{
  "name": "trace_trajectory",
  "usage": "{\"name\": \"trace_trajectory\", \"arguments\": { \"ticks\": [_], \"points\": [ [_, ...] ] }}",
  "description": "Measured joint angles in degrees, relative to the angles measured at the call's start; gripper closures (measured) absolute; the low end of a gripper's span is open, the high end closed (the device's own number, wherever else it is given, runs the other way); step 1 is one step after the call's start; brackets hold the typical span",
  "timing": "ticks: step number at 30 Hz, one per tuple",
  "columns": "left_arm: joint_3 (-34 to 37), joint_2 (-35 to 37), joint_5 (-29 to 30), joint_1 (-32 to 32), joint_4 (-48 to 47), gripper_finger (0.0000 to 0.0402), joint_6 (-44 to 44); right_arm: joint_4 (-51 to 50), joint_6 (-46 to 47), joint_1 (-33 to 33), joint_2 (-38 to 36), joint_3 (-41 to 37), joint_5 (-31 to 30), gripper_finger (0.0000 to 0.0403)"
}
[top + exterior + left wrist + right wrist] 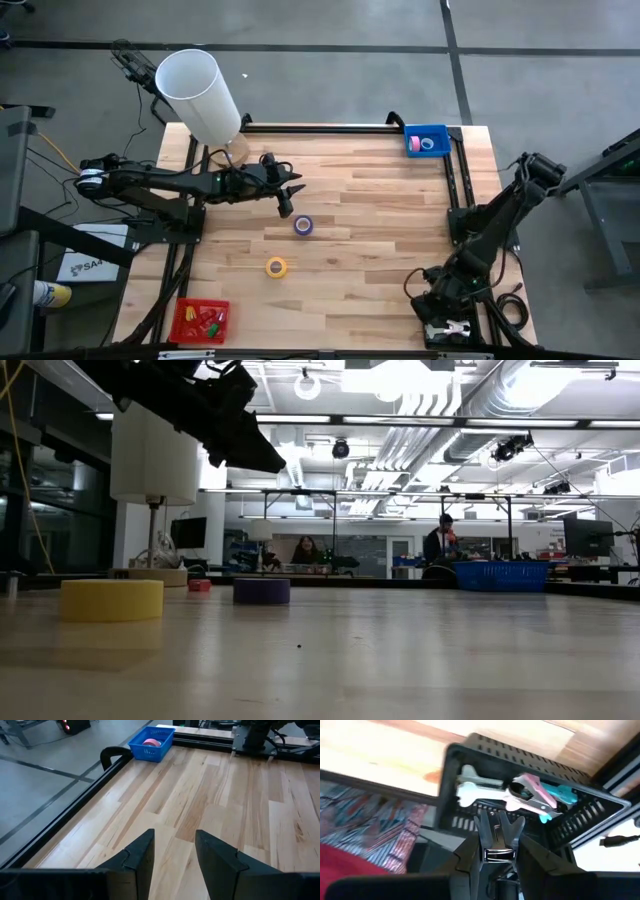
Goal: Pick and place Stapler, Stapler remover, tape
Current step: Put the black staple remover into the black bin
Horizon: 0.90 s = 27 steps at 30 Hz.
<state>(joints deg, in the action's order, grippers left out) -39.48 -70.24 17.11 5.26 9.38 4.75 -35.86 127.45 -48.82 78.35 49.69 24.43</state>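
We judge the job half done: pink and blue tape (421,144) lie in the blue basket (441,131) at 1 o'clock. Purple tape (303,226) and yellow tape (276,267) wait mid-bench. Left gripper (287,205) hovers, fingers apart, empty; right gripper (496,851), fingers closed on something, hangs over the black tray (580,785) at 5 o'clock.

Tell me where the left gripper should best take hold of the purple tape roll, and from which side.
The purple tape roll lies flat on the table, open centre up, apart from the yellow tape roll. Probably best to come straight down from above and pinch across the ring, either over its outer wall or with one finger in the hole. The left gripper is open beside it.
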Motion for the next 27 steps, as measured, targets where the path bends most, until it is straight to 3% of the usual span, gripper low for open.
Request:
{"name": "trace_trajectory", "arguments": {
  "ticks": [4, 17, 27],
  "points": [
    [0.0, 0.0, 0.0, 0.0, 0.0, 0.0261, 0.0, 0.5, 0.3, 0.0, 3.9, 0.0, 3.2, 0.0311],
    [0.0, 0.0, -0.3, 0.0, -0.1, 0.0261, 0.0, 1.3, 1.1, -0.2, 10.5, 0.0, 2.9, 0.03],
    [0.0, 0.0, -0.5, 0.0, 0.0, 0.0261, -2.0, 0.9, 1.3, -0.2, 10.5, 0.0, 4.6, 0.0217]
  ]
}}
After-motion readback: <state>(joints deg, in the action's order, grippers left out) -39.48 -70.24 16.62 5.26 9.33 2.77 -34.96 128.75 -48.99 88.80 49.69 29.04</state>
